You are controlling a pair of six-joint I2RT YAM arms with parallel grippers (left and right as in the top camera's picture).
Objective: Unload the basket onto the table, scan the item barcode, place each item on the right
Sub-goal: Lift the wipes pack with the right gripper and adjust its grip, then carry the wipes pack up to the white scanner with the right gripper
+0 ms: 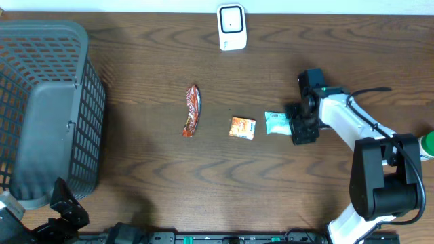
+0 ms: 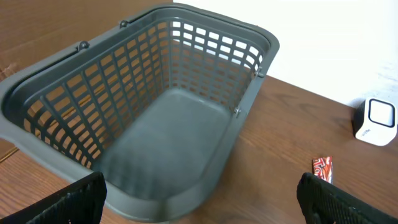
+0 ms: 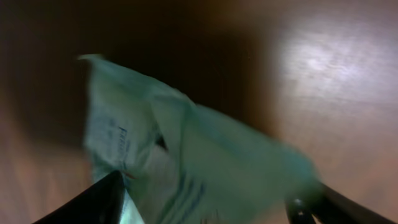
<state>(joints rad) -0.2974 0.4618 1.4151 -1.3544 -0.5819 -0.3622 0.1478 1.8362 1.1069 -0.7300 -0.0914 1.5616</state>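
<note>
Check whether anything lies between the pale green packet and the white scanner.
Nothing visible does. The green packet is at the right gripper; no object lies between it and the scanner. The orange packet sits beside it, off that path.

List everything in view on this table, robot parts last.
basket: one, grey, left end of table
scanner: one, white, far edge, centre
long wrapper: one, red-brown, mid-table
small packet: one, orange, right of the long wrapper
pale packet: one, light teal, between the right pincer's fingers; grip unclear
round object: one, green and white, right edge, partly cut off
table: one, brown wood
left pincer: one, black, open, empty, facing the basket
right pincer: one, black, at the pale packet
</note>
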